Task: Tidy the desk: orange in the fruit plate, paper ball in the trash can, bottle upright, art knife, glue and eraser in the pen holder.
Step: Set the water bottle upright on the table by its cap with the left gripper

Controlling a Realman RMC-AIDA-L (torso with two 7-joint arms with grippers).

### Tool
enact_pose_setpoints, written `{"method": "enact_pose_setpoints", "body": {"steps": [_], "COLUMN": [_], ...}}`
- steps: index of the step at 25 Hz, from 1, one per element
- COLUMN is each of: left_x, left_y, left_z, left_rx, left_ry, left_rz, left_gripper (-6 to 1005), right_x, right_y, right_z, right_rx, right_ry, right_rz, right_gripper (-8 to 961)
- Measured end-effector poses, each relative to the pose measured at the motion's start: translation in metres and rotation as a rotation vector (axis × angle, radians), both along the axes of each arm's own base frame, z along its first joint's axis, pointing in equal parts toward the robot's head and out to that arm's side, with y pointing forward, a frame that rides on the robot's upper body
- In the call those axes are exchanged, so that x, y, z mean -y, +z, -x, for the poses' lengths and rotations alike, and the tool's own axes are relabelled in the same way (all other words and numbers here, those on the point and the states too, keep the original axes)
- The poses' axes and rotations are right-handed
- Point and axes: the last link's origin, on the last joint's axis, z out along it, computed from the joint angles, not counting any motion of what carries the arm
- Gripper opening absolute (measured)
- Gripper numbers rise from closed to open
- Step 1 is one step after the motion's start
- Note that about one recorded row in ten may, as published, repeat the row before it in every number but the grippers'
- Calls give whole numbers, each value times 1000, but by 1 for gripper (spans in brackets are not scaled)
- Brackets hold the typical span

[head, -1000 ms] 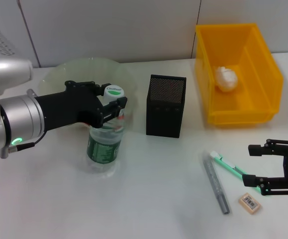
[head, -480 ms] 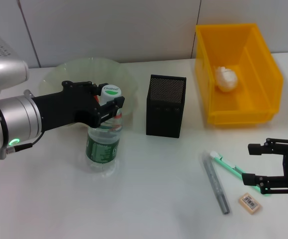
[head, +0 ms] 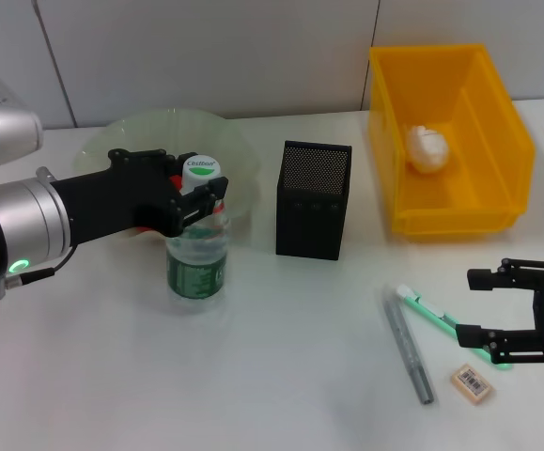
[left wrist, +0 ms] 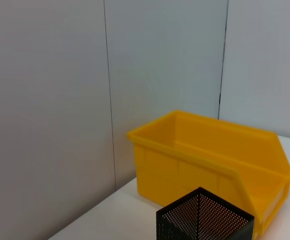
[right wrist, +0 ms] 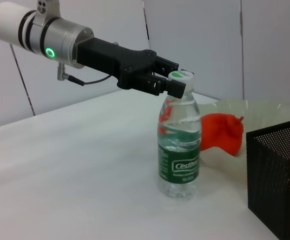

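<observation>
The clear bottle [head: 197, 246] with a green label stands upright in front of the pale green fruit plate [head: 163, 127]. My left gripper [head: 199, 193] is shut on its neck just under the white cap; the right wrist view shows this too, with the left gripper [right wrist: 171, 87] on the bottle [right wrist: 179, 150]. The orange [right wrist: 222, 132] lies in the fruit plate [right wrist: 255, 107]. The paper ball [head: 428, 148] sits in the yellow trash can [head: 398, 193]. My right gripper [head: 483, 308] hovers open by the green art knife [head: 433, 315]. Close by lie the grey pen-shaped glue [head: 409, 349] and the eraser [head: 472, 382].
The black mesh pen holder [head: 314, 199] stands between the bottle and the trash can, and the left wrist view shows the pen holder [left wrist: 205, 222] in front of the trash can [left wrist: 210, 160]. A grey wall runs along the back of the white table [head: 281, 376].
The bottle has gone from tilted to standing upright, and my left gripper has shifted slightly left and back with it. The right arm has not moved.
</observation>
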Motion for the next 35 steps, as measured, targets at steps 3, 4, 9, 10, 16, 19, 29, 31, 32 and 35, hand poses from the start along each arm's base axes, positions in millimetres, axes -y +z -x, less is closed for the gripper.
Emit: {"method": "enact_pose_setpoints", "body": {"steps": [3,4,9,10,16,19,29,31,32,35], "left_x": [0,0,0,-1,1,1,6,7,7,8], "left_y": [0,0,1,2,4,6,7,7,7,8], "left_z": [0,0,0,0,3,5,9,9,10,11], "left_rx": [2,2,3,4,21,27,29,31,31,36], "left_ry": [1,1,1,2,13,18,25,26,27,33], "left_rz": [-1,-1,-3,-3,-7,-11,-3,-4,-5,-7], "left_gripper": [458,458,460,461,463,464,468,469,469,470], "right_x": [-1,-1,-3,-3,-4,-4,-5,-6,-6,-6], "right_y": [0,0,0,0,0,0,0,0,0,0], "right_z": [1,1,2,2,2,2,3,4,3,3], "right_rx": [1,1,2,2,3,3,2,2,1,2], "right_ry": [3,3,5,6,6,6,11,10,10,9], "right_rz": [0,0,-2,-2,-5,-6,-5,-4,-4,-5], "right_gripper": [765,765,765,765,765,765,765,765,765,765]}}
